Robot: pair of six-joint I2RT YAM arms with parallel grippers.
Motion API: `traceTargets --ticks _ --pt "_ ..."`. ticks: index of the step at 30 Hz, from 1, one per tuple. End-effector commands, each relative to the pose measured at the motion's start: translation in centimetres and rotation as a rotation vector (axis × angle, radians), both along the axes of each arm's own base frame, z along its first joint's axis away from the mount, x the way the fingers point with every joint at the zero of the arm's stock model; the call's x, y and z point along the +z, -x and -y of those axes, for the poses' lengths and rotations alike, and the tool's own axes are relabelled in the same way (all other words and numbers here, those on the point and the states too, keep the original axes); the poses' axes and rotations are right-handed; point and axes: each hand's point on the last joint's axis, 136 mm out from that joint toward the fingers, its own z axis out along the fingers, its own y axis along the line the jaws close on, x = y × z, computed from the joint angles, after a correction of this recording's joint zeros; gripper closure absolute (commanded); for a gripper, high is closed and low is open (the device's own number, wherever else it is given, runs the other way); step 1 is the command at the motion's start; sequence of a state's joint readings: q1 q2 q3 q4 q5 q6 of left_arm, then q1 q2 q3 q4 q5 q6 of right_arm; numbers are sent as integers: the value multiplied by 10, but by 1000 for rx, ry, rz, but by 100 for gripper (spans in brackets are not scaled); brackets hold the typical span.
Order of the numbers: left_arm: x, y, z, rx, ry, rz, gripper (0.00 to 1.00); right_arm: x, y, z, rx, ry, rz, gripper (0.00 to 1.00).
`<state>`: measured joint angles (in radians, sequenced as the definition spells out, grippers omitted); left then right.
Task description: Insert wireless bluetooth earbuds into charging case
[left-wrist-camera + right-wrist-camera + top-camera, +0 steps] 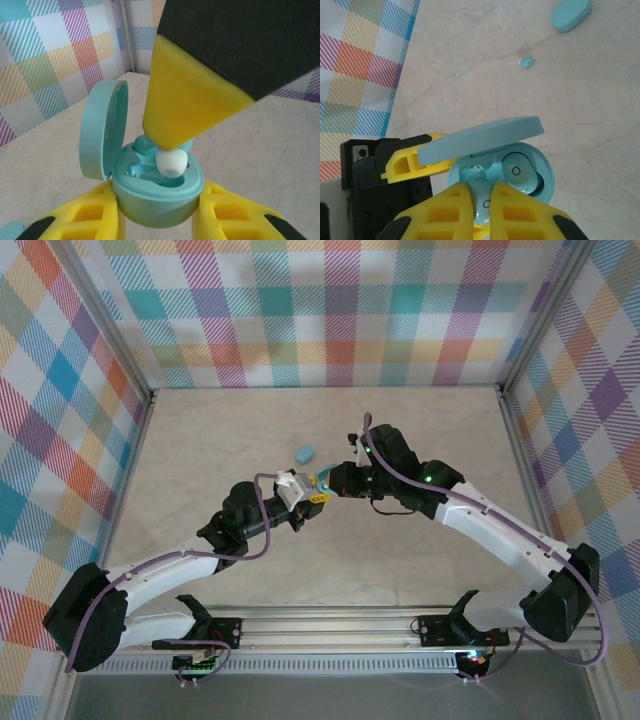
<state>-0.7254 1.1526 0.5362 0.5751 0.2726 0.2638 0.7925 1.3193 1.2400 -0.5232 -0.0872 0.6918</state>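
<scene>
Left gripper (159, 200) clamps the base of the smooth light-blue oval plastic charging case (485, 137), lid open. Right gripper (481, 191) pinches a tiny light-blue rounded earbud (171, 162) over the case. In the right wrist view a second earbud (520, 172) sits inside at 3 o'clock.

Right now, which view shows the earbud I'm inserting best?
Left wrist: the earbud is large and sharp, its white tip at the open case. Right wrist shows its blue back between the yellow fingers, tip hidden. From the top it's too small to make out.
</scene>
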Motion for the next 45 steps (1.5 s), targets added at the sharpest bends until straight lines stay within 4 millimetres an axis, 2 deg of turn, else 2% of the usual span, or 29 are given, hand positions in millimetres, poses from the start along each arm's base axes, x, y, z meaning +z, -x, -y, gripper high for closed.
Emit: traceTargets --ticks 1,21,31,45 --pt "26 6 7 -40 33 62 100 6 1 -3 19 12 18 88" --pt "27 8 9 -57 31 57 100 -2 2 -9 40 32 1 82" --pt "27 8 10 -61 31 56 100 0 4 -10 52 30 0 77" --pt "26 9 10 -64 29 53 100 2 4 -11 53 23 -2 75"
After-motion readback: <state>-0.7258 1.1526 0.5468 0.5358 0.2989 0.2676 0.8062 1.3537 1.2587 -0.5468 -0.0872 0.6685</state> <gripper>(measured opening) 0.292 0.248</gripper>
